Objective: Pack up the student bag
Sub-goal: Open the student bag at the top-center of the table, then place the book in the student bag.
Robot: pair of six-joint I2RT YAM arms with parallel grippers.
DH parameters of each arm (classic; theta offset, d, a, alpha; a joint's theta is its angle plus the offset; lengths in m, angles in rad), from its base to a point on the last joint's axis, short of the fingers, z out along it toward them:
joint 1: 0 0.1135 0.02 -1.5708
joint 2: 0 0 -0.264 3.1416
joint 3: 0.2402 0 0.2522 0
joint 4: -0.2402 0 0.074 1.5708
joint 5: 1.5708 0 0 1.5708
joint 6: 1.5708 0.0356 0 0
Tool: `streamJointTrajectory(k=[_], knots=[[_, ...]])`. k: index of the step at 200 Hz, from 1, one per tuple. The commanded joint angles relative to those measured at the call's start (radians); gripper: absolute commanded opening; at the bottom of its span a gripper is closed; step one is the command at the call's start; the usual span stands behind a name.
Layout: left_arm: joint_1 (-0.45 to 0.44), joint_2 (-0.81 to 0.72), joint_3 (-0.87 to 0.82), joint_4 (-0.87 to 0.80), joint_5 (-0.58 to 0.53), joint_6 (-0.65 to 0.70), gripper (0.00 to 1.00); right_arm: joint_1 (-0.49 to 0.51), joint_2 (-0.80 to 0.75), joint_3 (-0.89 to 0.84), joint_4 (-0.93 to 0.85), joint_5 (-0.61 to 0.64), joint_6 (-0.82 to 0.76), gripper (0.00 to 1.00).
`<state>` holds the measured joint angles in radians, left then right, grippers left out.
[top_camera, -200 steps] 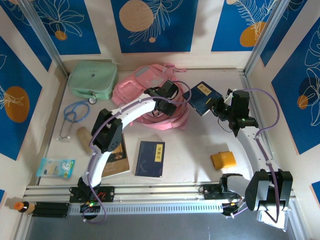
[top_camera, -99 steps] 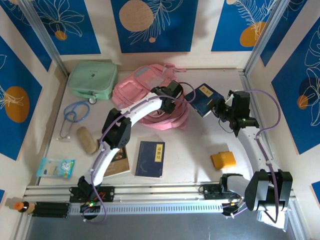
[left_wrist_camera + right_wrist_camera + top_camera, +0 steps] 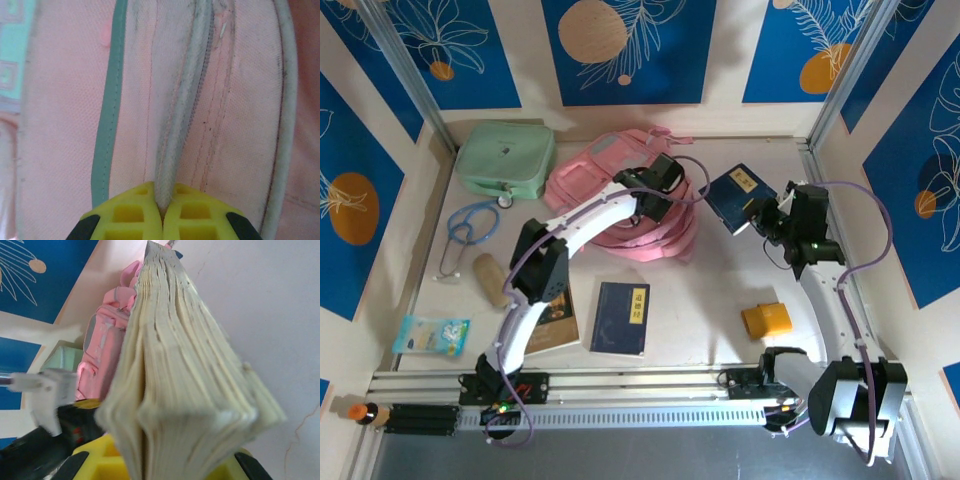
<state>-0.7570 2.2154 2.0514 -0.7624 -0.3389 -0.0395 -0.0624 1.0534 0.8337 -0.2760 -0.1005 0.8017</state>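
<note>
At the near edge of the pale table (image 3: 720,290), a small light-blue plastic packet (image 3: 431,336) lies at far left. A brown-covered book (image 3: 558,325) rests partly beneath the left arm. Just beside it to the right lies a slim dark blue hardback with a yellow label (image 3: 621,318). A yellow-orange block (image 3: 766,320) sits well apart, near the right arm.

Further in, on the left, a tan oblong pouch (image 3: 490,278) lies near a blue-tubed stethoscope (image 3: 468,228).

At mid-table the right gripper (image 3: 761,216) clamps a thick dark blue book (image 3: 740,197) and holds it tilted above the table, just right of the bag. The right wrist view shows its yellowed page block (image 3: 190,370) wedged between the yellow fingers.

The student bag (image 3: 585,175), a large soft pink fabric backpack, lies toward the back centre of the table. The left gripper (image 3: 161,207) is down on its right half, its yellow fingers (image 3: 132,220) pinched tight on a raised grey zip seam (image 3: 182,110) of the pink cloth, beside a strip of teal piping (image 3: 107,115).

Behind the bag to the left, touching it, a mint-green rectangular zipped case (image 3: 506,158) sits in the far-left corner.
</note>
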Motion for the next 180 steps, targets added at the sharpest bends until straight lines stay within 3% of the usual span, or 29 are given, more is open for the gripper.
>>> streamJointTrajectory(k=[1,42,77,124,180], knots=[[0.005,-0.180,-0.052,0.143,-0.020,-0.008,0.00,-0.010,-0.029,-0.024,-0.012,0.012,-0.019,0.00],[0.015,-0.299,-0.143,0.282,-0.047,-0.004,0.00,-0.002,-0.030,-0.039,0.020,-0.125,0.028,0.00],[0.015,-0.328,-0.145,0.320,-0.023,0.015,0.00,0.085,0.039,-0.061,0.162,-0.249,0.119,0.00],[0.015,-0.388,-0.201,0.381,0.098,0.015,0.00,0.253,0.231,-0.002,0.278,-0.183,0.192,0.00],[0.015,-0.459,-0.273,0.435,0.147,0.006,0.00,0.334,0.523,0.140,0.410,-0.118,0.250,0.00]])
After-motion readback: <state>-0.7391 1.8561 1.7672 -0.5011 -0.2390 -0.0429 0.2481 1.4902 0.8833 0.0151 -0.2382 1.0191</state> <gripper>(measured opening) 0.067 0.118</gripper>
